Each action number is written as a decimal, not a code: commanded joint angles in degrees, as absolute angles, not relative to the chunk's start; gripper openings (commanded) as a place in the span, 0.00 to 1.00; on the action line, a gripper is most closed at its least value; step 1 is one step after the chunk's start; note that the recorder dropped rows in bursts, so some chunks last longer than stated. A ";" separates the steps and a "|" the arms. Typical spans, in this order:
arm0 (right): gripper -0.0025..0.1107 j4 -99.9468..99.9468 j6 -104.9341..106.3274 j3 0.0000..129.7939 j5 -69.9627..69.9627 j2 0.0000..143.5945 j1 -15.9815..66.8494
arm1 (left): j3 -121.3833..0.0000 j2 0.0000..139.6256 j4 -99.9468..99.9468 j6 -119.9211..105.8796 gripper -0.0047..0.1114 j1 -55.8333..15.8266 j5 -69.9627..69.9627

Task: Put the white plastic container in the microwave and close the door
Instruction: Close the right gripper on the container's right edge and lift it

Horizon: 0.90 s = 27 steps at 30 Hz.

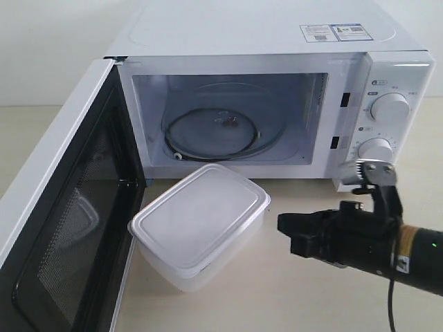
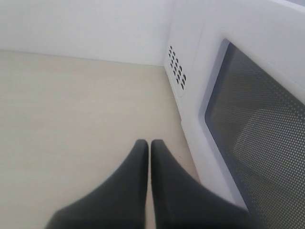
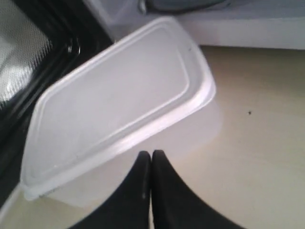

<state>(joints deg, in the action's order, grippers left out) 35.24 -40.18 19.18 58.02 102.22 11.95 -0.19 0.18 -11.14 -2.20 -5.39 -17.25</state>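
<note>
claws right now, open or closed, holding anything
Left claw: closed, holding nothing.
Right claw: closed, holding nothing; the white plastic container sits just ahead of it.

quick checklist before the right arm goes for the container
1. Door swung wide open: ok.
2. Microwave cavity holds only the glass turntable: ok.
3. White plastic container lidded and upright on the table in front of the opening: ok.
4. Right gripper open for a grasp: not ok, it is shut, beside the container.
5. Left gripper out of the loading path: ok, it is shut, on the door's outer side.
6. Container contents: cannot tell.
</note>
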 commanded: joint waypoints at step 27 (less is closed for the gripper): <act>0.41 21.59 -85.35 15.74 60.05 101.23 26.06 | 0.00 0.00 -10.91 -1.76 0.08 -5.70 -16.97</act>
<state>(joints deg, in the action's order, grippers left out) 29.47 -85.12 15.56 60.88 101.41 22.64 -0.19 0.18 -11.14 -2.20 -5.39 -17.25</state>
